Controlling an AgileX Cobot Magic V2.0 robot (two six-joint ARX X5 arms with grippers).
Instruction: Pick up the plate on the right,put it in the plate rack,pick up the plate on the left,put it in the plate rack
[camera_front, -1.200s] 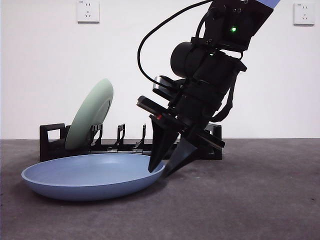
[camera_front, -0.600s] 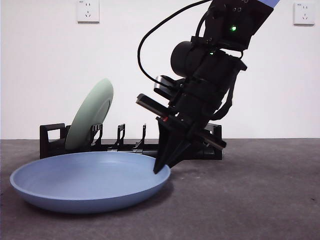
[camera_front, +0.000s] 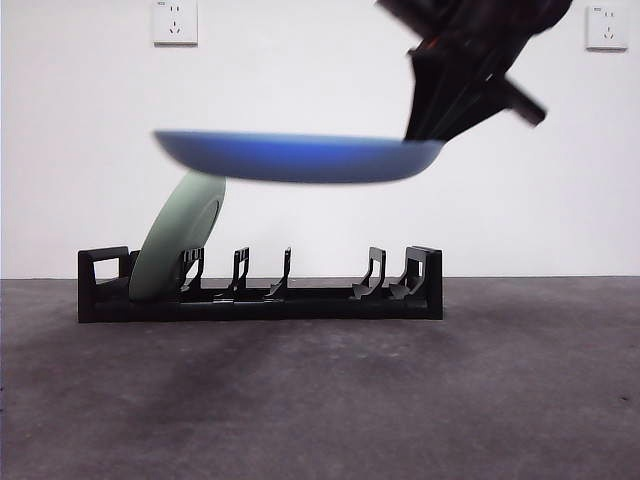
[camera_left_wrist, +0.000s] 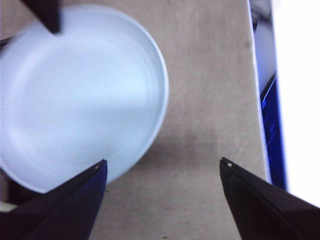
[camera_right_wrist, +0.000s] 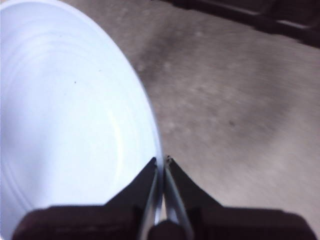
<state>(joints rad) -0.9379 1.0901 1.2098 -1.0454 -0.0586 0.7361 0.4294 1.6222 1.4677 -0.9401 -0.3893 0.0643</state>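
The blue plate (camera_front: 300, 157) has been lifted off the table (camera_front: 400, 400) and is held level above the plate rack (camera_front: 260, 290), clamped at its rim by the right gripper (camera_right_wrist: 163, 161). The left gripper (camera_left_wrist: 162, 167) is kept open. 1 green plate (camera_front: 180, 235) is already racked; slotting remains.

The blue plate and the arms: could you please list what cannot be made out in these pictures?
- Front view: the blue plate is motion-blurred; the right gripper on its rim is cut off by the top edge.
- Front view: the green plate has its top hidden behind the blue plate, its foot inside the plate rack.
- Left wrist view: the left gripper hangs open; the plate below is blurred and washed out.
- Right wrist view: the rack is a blurred strip at the edge.
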